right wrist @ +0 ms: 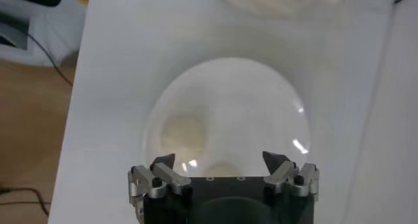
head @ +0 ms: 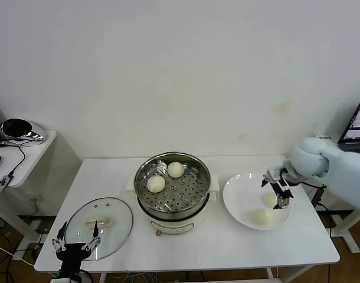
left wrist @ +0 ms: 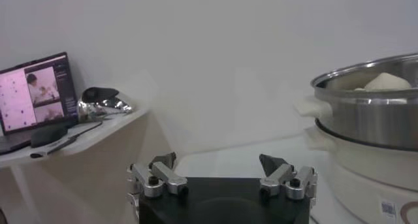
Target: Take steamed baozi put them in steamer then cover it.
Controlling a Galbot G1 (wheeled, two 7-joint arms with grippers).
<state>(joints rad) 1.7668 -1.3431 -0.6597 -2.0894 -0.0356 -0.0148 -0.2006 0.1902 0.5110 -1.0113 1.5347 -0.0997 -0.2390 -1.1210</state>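
Hovering: right pincer [head: 278,190] agape | smooth round baozi [head: 262,217] | glossy plate [head: 239,203]

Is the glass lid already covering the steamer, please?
No, the glass lid lies flat on the table, left of the open steamer.

A: Steamer [head: 173,187] basket is shiny stainless, perforated floor; base below is glossy cream plastic. Cover [head: 100,220], lower left of the frame: clear glass, metal rim.

B: Baozi [head: 156,184] smooth, matt. Plate [head: 239,191] glossy white, table [head: 227,247] matt white.
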